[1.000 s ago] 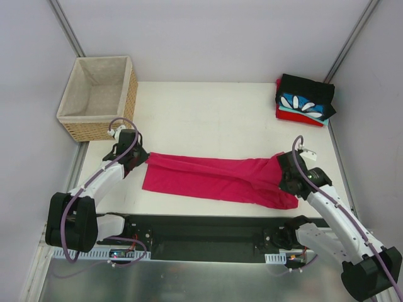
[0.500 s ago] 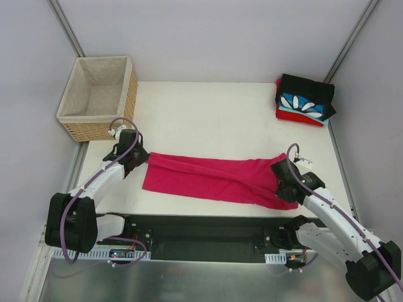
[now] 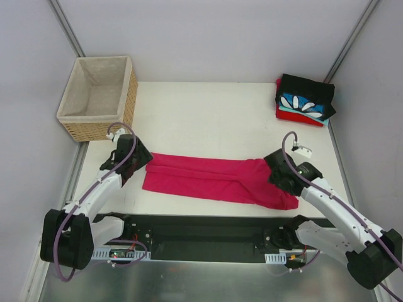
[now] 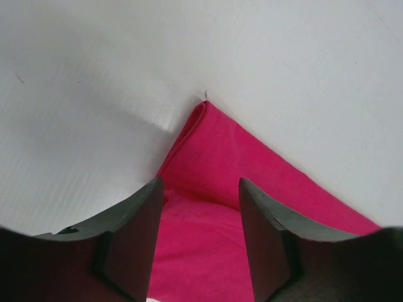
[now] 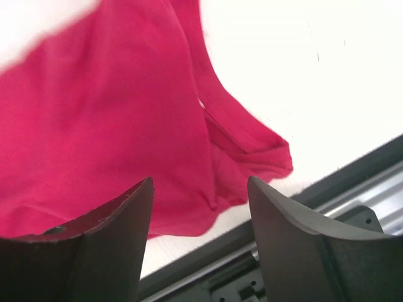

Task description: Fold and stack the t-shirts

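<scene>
Here the magenta-pink t-shirt (image 3: 214,180) lies flat as a long, narrow band on the near part of the table (image 3: 208,119), with one end at each gripper. The left gripper (image 3: 141,165) sits low over its end with the fingers spread apart and nothing clamped. In the left wrist view (image 4: 198,189) pink cloth fills the gap between the two fingers, and a folded corner of it comes to a point just ahead of the fingertips, with bare white table beyond. The right gripper (image 3: 275,170) is likewise parted and holds nothing. From the right wrist (image 5: 200,189) the cloth spreads beneath and ahead of both fingers, and a bunched, rumpled edge trails off ahead of one finger, near the black rail (image 5: 352,182) at the table's edge. Whether either set of fingertips touches the cloth cannot be told. Well beyond the right gripper, at the far corner, a black shirt (image 3: 306,87), a blue petal-print shirt (image 3: 302,104) and a red shirt (image 3: 296,116) lie folded in a stack. A wicker basket (image 3: 97,97) stands just beyond the left gripper.
</scene>
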You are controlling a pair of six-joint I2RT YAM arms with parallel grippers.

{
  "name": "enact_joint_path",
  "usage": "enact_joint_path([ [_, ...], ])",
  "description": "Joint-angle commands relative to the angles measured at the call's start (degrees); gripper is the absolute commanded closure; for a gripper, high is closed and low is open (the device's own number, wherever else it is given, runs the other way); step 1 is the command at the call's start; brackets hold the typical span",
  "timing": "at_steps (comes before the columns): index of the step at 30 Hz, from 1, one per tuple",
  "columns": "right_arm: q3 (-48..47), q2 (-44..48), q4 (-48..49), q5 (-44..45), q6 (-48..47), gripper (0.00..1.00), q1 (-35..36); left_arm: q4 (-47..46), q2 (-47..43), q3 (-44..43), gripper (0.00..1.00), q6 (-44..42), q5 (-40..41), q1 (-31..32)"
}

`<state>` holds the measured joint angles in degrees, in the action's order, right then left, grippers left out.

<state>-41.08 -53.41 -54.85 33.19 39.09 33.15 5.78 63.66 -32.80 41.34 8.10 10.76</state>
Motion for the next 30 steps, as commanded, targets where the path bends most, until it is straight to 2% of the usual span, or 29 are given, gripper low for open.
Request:
enact_joint_path([
  [1, -6.9, -2.74, 0.0, 5.48, -2.52, 0.35, 0.25, 3.09, -6.61, 1.94, 0.48, 0.49, 1.75, 0.57],
  [5, -9.63, -5.91, 2.2, 5.22, -4.02, 0.35, 0.25, 6.07, -11.36, 3.18, 0.52, 0.58, 1.92, 0.75],
  [10, -12.09, -10.3, 6.33, 6.8, -6.39, 0.35, 0.17, 7.84, -15.05, 3.88, 0.53, 0.93, 2.8, 0.75],
  [17, -13.14, -19.62, 15.9, 3.73, -9.38, 0.36, -1.85, 4.16, -4.26, -1.65, 0.54, 1.37, 0.61, 1.54],
  [22, -13.59, -24.1, 18.37, 2.67, -10.26, 0.37, -4.66, -3.13, 0.93, -2.88, 0.54, 0.06, -0.89, 2.68],
  [30, -13.94, -26.66, 19.25, 2.58, -11.58, 0.38, -10.81, -9.64, 11.57, -8.33, 0.55, -0.83, -3.7, 2.86],
])
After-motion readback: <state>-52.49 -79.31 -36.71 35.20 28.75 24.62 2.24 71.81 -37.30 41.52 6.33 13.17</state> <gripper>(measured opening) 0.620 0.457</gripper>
